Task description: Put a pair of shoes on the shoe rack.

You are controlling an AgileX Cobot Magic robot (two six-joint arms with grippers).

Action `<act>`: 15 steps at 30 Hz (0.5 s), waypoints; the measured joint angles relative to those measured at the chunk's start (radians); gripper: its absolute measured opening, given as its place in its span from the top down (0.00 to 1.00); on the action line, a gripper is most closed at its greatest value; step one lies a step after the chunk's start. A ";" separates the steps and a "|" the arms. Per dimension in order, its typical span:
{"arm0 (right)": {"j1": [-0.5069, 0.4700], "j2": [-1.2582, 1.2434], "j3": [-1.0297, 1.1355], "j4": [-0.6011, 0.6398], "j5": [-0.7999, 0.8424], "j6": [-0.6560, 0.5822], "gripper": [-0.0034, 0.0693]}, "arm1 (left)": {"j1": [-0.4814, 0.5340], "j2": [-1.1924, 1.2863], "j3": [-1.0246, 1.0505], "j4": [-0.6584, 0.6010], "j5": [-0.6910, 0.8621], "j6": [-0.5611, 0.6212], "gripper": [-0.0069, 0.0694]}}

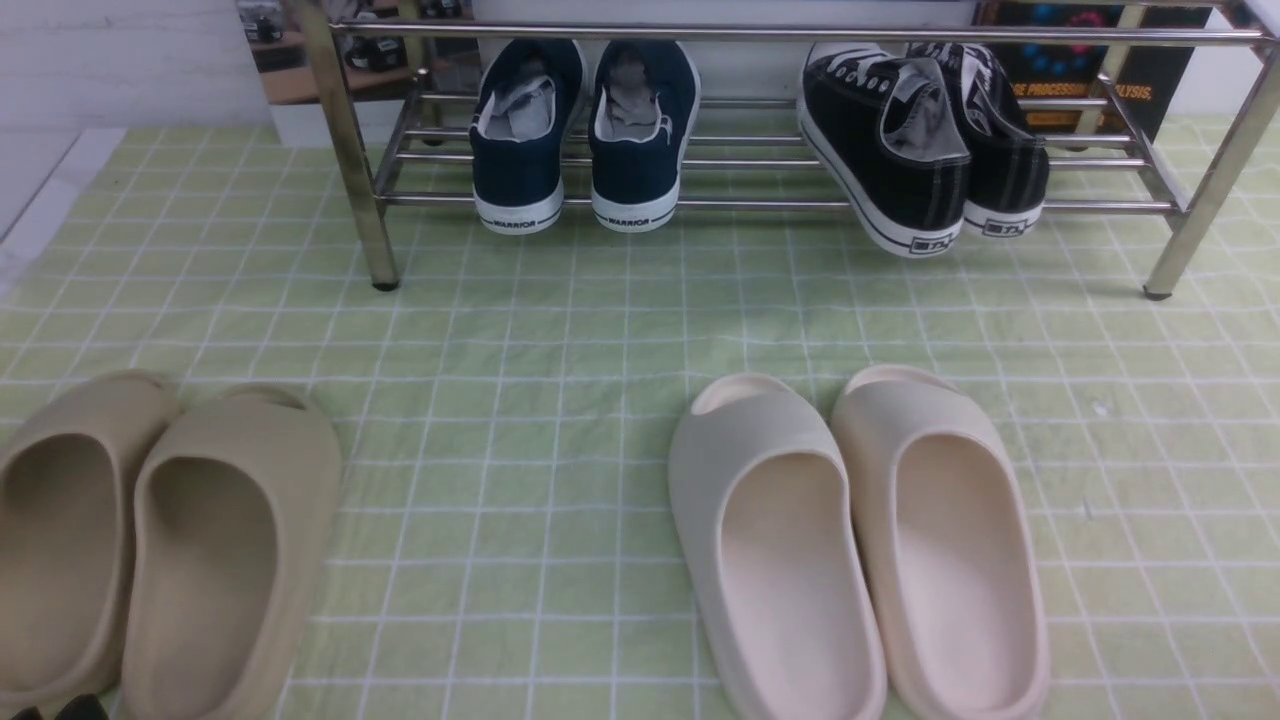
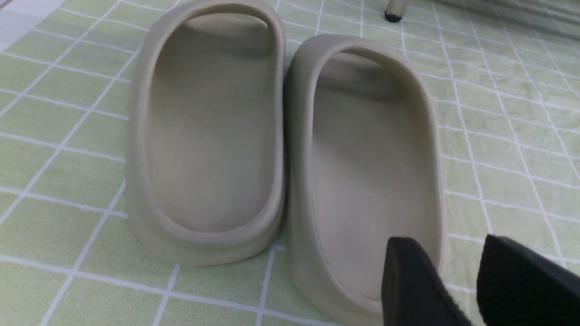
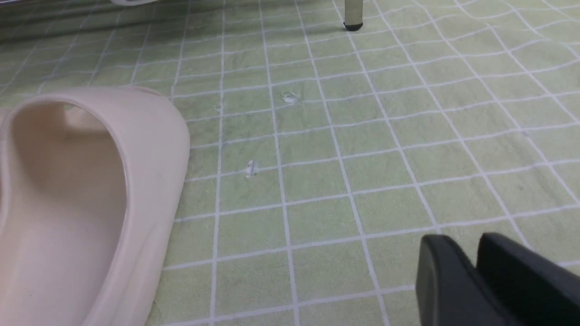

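Note:
The pair of shoes, two black sneakers [image 1: 890, 150] [image 1: 1000, 140] with white soles, rests on the right half of the shoe rack [image 1: 760, 33], heels towards me. The left one is tilted and its heel hangs over the front bar. No gripper is near them. In the left wrist view my left gripper [image 2: 446, 246] is open and empty, hovering low over the heel edge of a tan slide [image 2: 371, 158]. My right gripper [image 3: 464, 242] hangs over bare cloth to the right of a cream slide [image 3: 77, 194], its fingers a narrow gap apart with nothing between them.
Two navy sneakers [image 1: 525, 130] [image 1: 640, 130] sit on the rack's left half. A tan pair of slides [image 1: 150, 540] lies at the front left and a cream pair [image 1: 860, 540] at the front centre, all on green checked cloth [image 1: 520, 330]. Rack legs [image 1: 345, 150] [image 1: 1215, 160] stand on the cloth.

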 joint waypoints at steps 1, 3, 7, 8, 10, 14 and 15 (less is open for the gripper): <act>0.000 0.000 0.000 0.000 0.000 0.000 0.75 | 0.000 0.000 0.000 0.000 0.000 0.000 0.60; 0.000 0.000 0.000 0.000 0.000 0.000 0.75 | 0.000 0.000 0.000 0.000 0.000 0.000 0.60; 0.000 0.000 0.000 0.000 0.000 0.000 0.75 | 0.000 0.000 0.000 0.000 0.000 0.000 0.60; 0.000 0.000 0.000 0.000 0.000 0.000 0.75 | 0.000 0.000 0.000 0.000 0.000 0.000 0.60; 0.000 0.000 0.000 0.000 0.000 0.000 0.75 | 0.000 0.000 0.000 0.000 0.000 0.000 0.60; 0.000 0.000 0.000 0.000 0.000 0.000 0.74 | 0.000 0.000 0.000 0.000 0.000 0.000 0.60; 0.000 0.000 0.000 0.000 0.000 0.000 0.74 | 0.000 0.000 0.000 0.000 0.000 0.000 0.60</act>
